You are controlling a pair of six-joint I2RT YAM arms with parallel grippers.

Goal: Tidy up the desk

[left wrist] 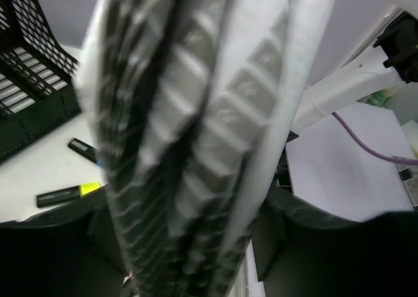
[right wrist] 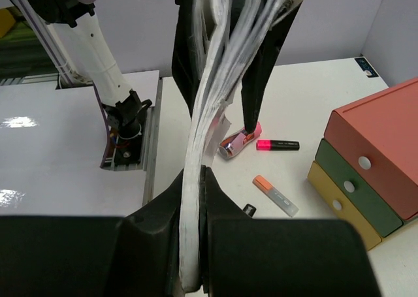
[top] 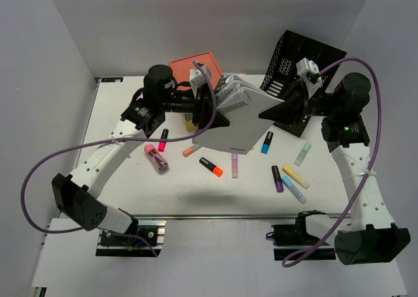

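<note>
Over the middle of the white desk (top: 130,179) hangs a thick stack of white papers (top: 238,117). My right gripper (right wrist: 202,179) is shut on its right edge, and the sheets (right wrist: 209,114) fan out beyond the jaws. My left gripper (top: 212,114) straddles the opposite edge with its jaws wide apart. The blurred stack (left wrist: 196,114) fills most of that gap, and a thin slit shows beside the right finger (left wrist: 294,238). The right gripper (top: 277,108) reaches in from the right side.
A red-green-yellow drawer unit (top: 192,65) stands at the back, a black mesh tray (top: 304,62) at the back right. Several highlighters lie under the stack: pink (top: 162,140), orange (top: 211,167), blue (top: 267,142), purple (top: 277,178), yellow (top: 295,176). A pink case (top: 155,157) lies at left.
</note>
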